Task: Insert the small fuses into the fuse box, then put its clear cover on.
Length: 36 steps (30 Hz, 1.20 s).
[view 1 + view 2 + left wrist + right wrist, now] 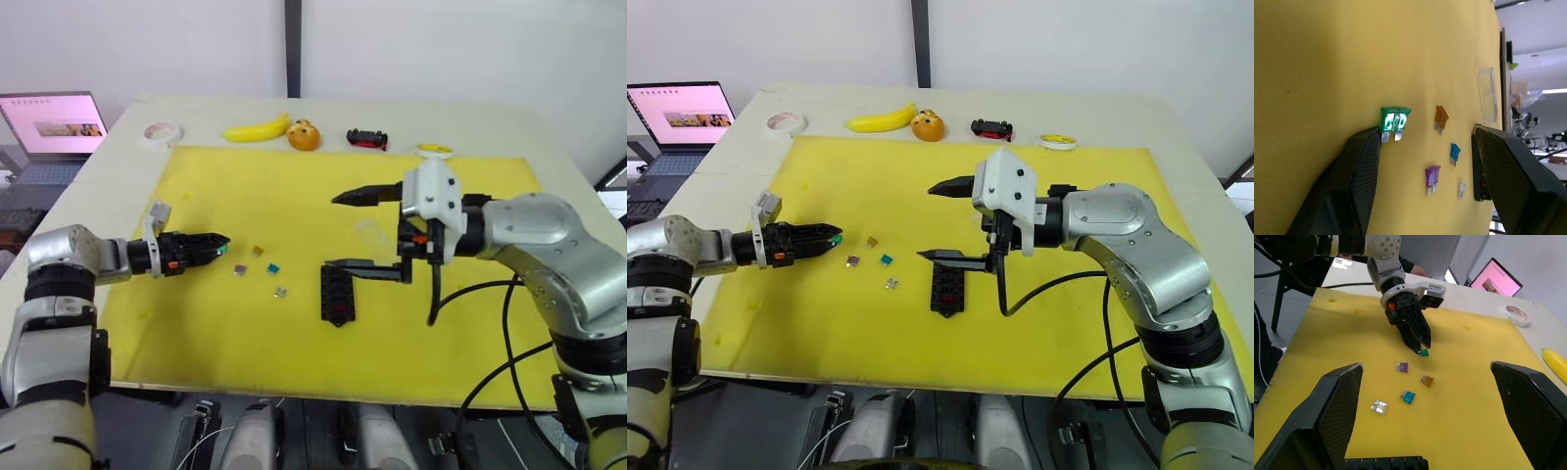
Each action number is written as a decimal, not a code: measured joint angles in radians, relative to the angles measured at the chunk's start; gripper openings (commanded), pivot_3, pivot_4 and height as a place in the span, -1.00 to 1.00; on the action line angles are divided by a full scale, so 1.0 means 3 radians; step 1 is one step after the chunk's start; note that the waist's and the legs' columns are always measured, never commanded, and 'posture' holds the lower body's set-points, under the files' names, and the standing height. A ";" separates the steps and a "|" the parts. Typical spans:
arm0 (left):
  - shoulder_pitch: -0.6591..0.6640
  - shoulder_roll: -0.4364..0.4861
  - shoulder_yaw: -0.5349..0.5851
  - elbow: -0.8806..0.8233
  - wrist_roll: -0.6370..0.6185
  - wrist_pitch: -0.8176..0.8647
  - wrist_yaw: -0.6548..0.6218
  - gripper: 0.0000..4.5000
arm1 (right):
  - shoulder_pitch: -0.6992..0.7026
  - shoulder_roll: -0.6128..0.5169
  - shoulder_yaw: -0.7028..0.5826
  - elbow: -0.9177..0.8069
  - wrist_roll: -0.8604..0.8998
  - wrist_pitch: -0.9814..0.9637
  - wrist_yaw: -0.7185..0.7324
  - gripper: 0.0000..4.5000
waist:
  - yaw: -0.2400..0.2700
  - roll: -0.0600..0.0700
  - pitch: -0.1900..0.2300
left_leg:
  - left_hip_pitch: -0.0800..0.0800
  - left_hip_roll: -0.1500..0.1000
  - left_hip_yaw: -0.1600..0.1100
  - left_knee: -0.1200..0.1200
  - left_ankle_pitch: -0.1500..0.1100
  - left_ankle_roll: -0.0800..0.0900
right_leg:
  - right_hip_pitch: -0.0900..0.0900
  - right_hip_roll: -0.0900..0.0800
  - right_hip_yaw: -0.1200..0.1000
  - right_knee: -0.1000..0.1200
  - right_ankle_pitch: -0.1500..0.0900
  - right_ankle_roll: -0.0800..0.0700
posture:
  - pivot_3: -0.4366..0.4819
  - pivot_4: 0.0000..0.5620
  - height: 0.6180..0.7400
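The left gripper [217, 240] is held low over the yellow mat [470, 323], left of its middle, with its fingers set apart. The green fuse [1395, 119] is seen at the tip of one finger [1364, 161], touching it but not pinched between the two. The brown [1441, 116], teal [1455, 152], purple [1432, 175] and grey-white [1462, 187] fuses are scattered just beyond it, towards the mat's middle. The fuse box [336, 294] is placed near the middle, closer to the near edge, and the clear cover [1488, 93] is laid just behind it. The right gripper [348, 230] is spread wide above the box, holding nothing. The step in hand is judged to be the picking of the green fuse. The fingers should be closed squarely on the plastic head, so that the blades are left free and straight. A skewed grip should be avoided, since so small a part is easily flicked away, and the slot would then be missed.
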 measured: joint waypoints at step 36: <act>0.0225 -0.0091 0.0206 0.0232 0.0166 -0.0653 -0.0082 -0.99 | -0.0005 0.0005 0.0049 -0.0003 0.0025 0.0005 -0.0008 1.00 | -0.0029 0.0008 -0.0006 | 0.0018 0.0002 0.0001 0.0001 0.0000 0.0000 | 0.0002 0.0000 0.0001 0.0029 -0.0004 0.0000 | -0.05 -0.47 0.96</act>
